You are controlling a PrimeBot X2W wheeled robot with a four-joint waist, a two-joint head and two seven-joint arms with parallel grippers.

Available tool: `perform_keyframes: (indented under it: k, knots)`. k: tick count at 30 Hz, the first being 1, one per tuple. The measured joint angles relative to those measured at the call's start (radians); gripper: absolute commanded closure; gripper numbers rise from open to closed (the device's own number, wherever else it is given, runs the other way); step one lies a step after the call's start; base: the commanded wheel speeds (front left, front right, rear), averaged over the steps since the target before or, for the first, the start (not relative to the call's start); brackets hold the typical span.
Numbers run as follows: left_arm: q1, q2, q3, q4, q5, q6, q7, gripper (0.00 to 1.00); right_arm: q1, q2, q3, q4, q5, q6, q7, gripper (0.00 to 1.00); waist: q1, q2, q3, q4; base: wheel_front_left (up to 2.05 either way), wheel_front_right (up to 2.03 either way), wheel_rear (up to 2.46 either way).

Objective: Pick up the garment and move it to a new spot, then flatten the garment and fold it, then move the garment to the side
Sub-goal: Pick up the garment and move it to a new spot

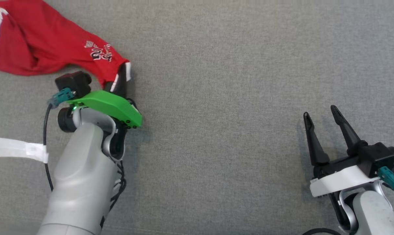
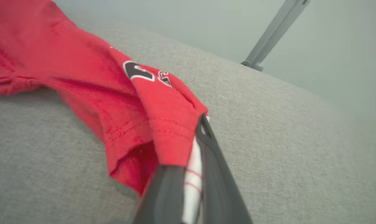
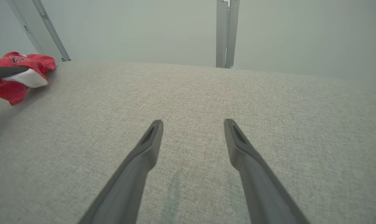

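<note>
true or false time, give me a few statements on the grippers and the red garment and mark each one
1. The left gripper is shut on an edge of the red garment. True.
2. The right gripper grips the garment as well. False: it is open, holds nothing, and is far from the garment over the grey surface.
3. The garment lies flat and neatly folded. False: it is bunched and creased.
4. A white strip lies on the grey surface beside the left arm. True.
</note>
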Motion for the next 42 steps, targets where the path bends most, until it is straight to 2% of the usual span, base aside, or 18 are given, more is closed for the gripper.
perform_keyframes:
  k: [7, 11, 15, 19, 22, 28, 29, 31, 32, 38, 42]
  knots:
    - [0.123, -0.001, -0.215, -0.415, -0.094, 0.008, 0.138, 1.00, 0.018, 0.062, 0.018, 0.023, 0.012, 0.000, 0.000, 0.00, 0.0000, 0.0000, -0.086, -0.051, 0.00, 0.00, 0.00]
    - [0.167, -0.003, -0.367, -0.670, -0.178, 0.092, 0.226, 1.00, 0.015, 0.086, 0.033, 0.036, 0.021, 0.000, 0.000, 0.00, -0.0002, 0.0000, -0.118, -0.108, 0.00, 0.00, 0.00]
    - [0.141, -0.004, -0.491, -0.812, -0.234, 0.194, 0.257, 1.00, -0.014, 0.109, 0.057, 0.048, 0.029, 0.000, 0.000, 0.00, -0.0002, 0.0000, -0.135, -0.179, 0.00, 0.00, 0.00]
    - [0.055, -0.005, -0.582, -0.818, -0.258, 0.280, 0.239, 1.00, -0.029, 0.125, 0.081, 0.062, 0.042, 0.000, 0.000, 0.00, -0.0002, 0.0000, -0.140, -0.265, 0.00, 0.00, 0.00]
    - [0.019, -0.005, -0.625, -0.732, -0.278, 0.321, 0.229, 1.00, -0.035, 0.132, 0.090, 0.070, 0.048, 0.000, 0.000, 0.00, -0.0002, 0.0000, -0.138, -0.333, 0.00, 0.00, 0.00]
    - [-0.021, -0.005, -0.685, -0.529, -0.346, 0.321, 0.174, 1.00, -0.042, 0.137, 0.075, 0.072, 0.065, 0.000, 0.000, 0.00, -0.0002, 0.0000, -0.122, -0.451, 0.00, 0.00, 0.00]
    - [-0.024, -0.004, -0.698, -0.505, -0.361, 0.317, 0.167, 0.90, -0.042, 0.138, 0.076, 0.071, 0.070, 0.000, 0.000, 0.00, -0.0002, 0.0001, -0.118, -0.466, 0.00, 0.00, 0.00]
    - [-0.030, -0.005, -0.725, -0.469, -0.385, 0.314, 0.153, 0.21, -0.042, 0.139, 0.074, 0.070, 0.082, 0.000, 0.000, 0.00, -0.0002, 0.0001, -0.111, -0.493, 0.00, 0.00, 0.00]
    - [-0.034, -0.005, -0.735, -0.457, -0.396, 0.313, 0.146, 0.00, -0.041, 0.139, 0.070, 0.069, 0.083, 0.000, 0.000, 0.00, -0.0002, 0.0000, -0.107, -0.503, 0.00, 0.00, 0.00]
    - [-0.063, -0.003, -0.777, -0.404, -0.406, 0.302, 0.115, 0.00, -0.029, 0.139, 0.040, 0.058, 0.064, 0.000, 0.000, 0.00, -0.0001, 0.0001, -0.095, -0.505, 0.00, 0.00, 0.00]
    - [-0.045, 0.022, -0.764, -0.458, -0.431, 0.282, 0.099, 0.00, 0.005, 0.140, 0.016, 0.040, 0.033, 0.000, 0.000, 0.00, -0.0002, 0.0001, -0.108, -0.480, 0.00, 0.00, 0.00]
